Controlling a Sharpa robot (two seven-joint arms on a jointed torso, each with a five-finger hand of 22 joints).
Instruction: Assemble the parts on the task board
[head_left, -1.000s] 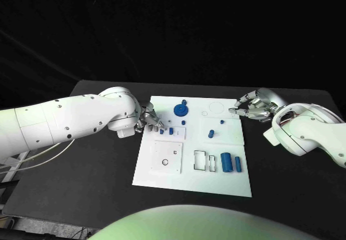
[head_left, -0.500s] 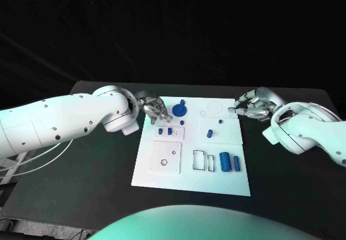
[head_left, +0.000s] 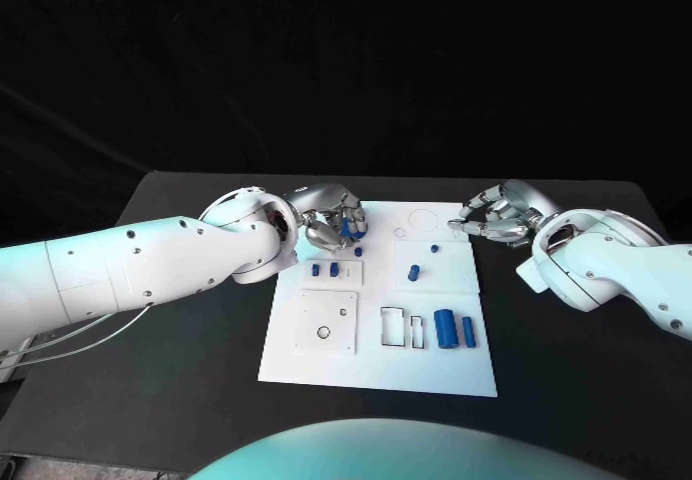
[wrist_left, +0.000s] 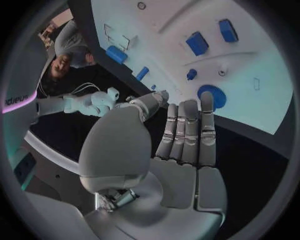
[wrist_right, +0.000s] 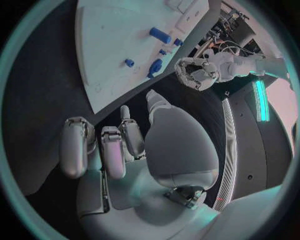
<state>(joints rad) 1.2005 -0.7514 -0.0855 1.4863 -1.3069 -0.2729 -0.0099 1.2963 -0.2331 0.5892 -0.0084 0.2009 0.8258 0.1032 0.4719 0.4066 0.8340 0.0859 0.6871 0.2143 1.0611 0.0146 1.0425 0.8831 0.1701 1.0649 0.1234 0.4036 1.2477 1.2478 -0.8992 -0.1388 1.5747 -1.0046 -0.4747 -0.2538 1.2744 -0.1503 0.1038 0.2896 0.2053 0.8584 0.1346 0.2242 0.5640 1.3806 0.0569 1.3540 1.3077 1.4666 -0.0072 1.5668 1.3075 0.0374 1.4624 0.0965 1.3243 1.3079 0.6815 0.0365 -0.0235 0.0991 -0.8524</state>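
Left hand (head_left: 330, 222) over the far left corner of the task board (head_left: 378, 372), palm down, fingers (wrist_left: 187, 131) straight and pressed side by side, thumb alongside; nothing held. Round blue part (wrist_left: 211, 95) just beyond the fingertips in the left wrist view, flat on the board; in the head view mostly hidden under the hand. Small blue peg (wrist_left: 191, 74) a little farther out from the fingertips than the round part. Two short blue parts (head_left: 325, 269) standing side by side in a small square plate, just nearer the robot than the left hand.

Right hand (head_left: 495, 217) off the board, above the black table (head_left: 591, 360) just beside the board's far right edge. Fingers (wrist_right: 106, 150) curled inward toward the thumb, nothing seen between them; not touching the board.

Between the two hands, on the board: a faint circular recess (head_left: 427, 217) near the far edge, and two blue pegs, the larger lying tilted, closer to the right hand than to the left.

Well away from both hands, toward the robot: two blue cylinders (head_left: 454, 328) lying side by side, the larger next to two narrow rectangular slots (head_left: 402, 327). White square plate with a small hole (head_left: 327, 322) on the left-hand side of those, flat on the board.

In the right wrist view: board with blue parts beyond the curled fingers, left hand visible past the board's far corner.
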